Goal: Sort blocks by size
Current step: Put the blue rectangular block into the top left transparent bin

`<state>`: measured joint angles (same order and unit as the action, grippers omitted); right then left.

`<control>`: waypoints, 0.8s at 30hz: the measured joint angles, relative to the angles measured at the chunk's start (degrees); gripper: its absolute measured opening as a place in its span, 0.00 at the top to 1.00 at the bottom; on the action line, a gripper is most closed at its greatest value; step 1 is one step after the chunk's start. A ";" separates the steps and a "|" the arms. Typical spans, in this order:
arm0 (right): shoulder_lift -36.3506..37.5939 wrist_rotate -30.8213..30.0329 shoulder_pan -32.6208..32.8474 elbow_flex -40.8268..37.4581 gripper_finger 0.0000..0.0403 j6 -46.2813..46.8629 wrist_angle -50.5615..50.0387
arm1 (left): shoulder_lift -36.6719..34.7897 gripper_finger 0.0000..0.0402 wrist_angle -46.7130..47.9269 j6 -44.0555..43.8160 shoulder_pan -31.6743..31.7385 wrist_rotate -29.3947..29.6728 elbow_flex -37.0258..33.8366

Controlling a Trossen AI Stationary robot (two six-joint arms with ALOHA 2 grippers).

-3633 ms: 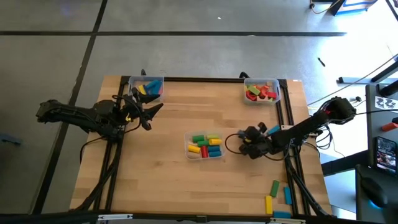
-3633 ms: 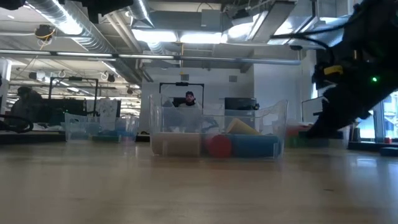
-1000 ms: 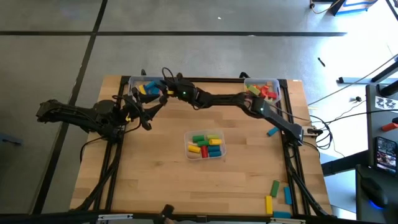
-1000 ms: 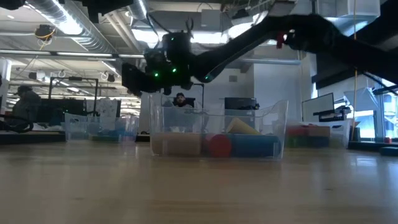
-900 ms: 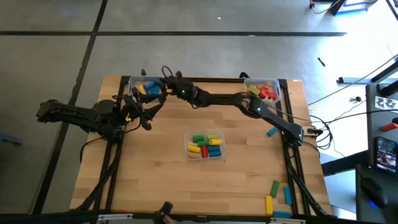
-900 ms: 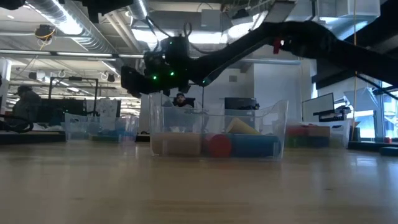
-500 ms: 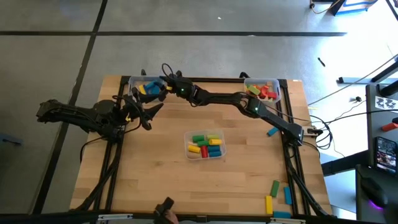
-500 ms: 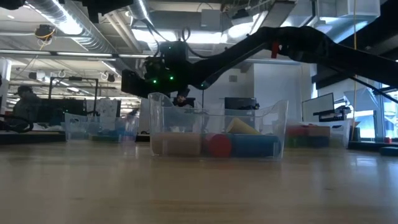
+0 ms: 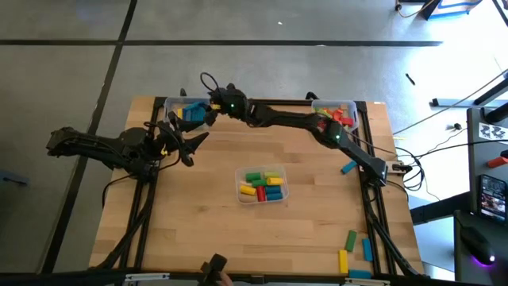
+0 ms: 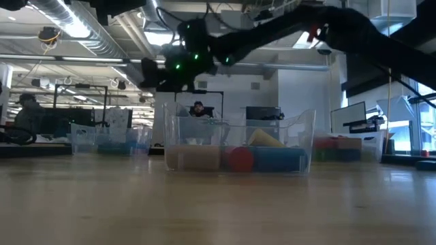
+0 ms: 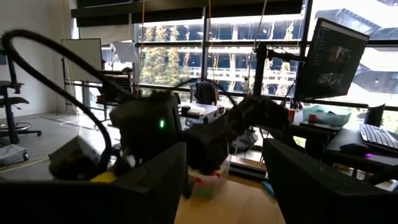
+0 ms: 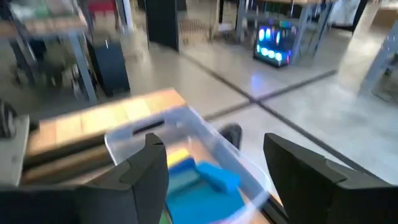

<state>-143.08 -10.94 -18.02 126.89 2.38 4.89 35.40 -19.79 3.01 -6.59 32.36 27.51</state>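
Right tool point(image 9: 208, 109) hangs over the far-left bin point(image 9: 190, 114) with its fingers point(image 12: 146, 168) spread wide and nothing between them; in its wrist view you see blue blocks point(image 12: 205, 175) and a yellow one lying in that bin just under it. Left tool point(image 9: 190, 140) waits at the left edge of the tabletop point(image 9: 206, 222), near the same bin; its fingers stand apart and empty too.

What can go wrong, in my judgement: the right arm is stretched far across the tabletop and passes close to the left tool, so if you move either one carelessly they can knock together. When you pull the right arm back, it can also catch the rim of the bin and drag or tip it.

Count: I see three clear bins, the far-left one, the far-right one point(image 9: 334, 116) with mostly red blocks, and the middle one point(image 9: 263, 186) with green, yellow, red and blue short pieces. Loose blocks point(image 9: 350, 239) outside the bins: one blue near the right edge, and four at the near right corner, green, yellow and blue. The blocks inside the bins I cannot count exactly.
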 joint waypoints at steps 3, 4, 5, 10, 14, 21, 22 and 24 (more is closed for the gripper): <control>3.14 -0.04 -0.02 -0.10 0.37 -1.60 -7.62 | 0.00 0.48 0.06 -0.33 0.00 -0.02 0.00; 4.13 -0.07 -0.02 -0.13 0.37 -2.15 -9.56 | 0.00 0.48 0.07 -0.77 0.00 0.00 0.00; 5.20 -0.19 -0.02 -0.13 0.37 -2.78 -11.09 | 0.00 0.48 0.04 -1.11 0.00 -0.01 0.00; 10.51 -3.09 0.00 -0.02 0.37 -5.34 -21.41 | 0.00 0.48 0.09 -1.51 -0.02 0.00 0.00; 13.18 -4.48 0.00 -0.13 0.37 -6.03 -28.56 | 0.00 0.48 0.37 -1.51 -0.02 0.00 0.00; 18.08 -4.52 0.00 -3.06 0.37 -6.81 -34.64 | -0.02 0.48 0.79 -1.53 -0.02 0.00 -0.04; 19.11 -4.51 0.00 -4.57 0.37 -6.68 -34.52 | -0.02 0.48 0.79 -1.53 -0.02 -0.01 -0.04; 21.77 -4.68 0.00 -8.57 0.37 -6.43 -34.14 | -0.02 0.48 0.79 -1.53 -0.02 0.00 -0.04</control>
<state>-121.31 -15.62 -18.02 118.32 -4.05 -29.26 35.38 -19.00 1.48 -6.61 32.36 27.46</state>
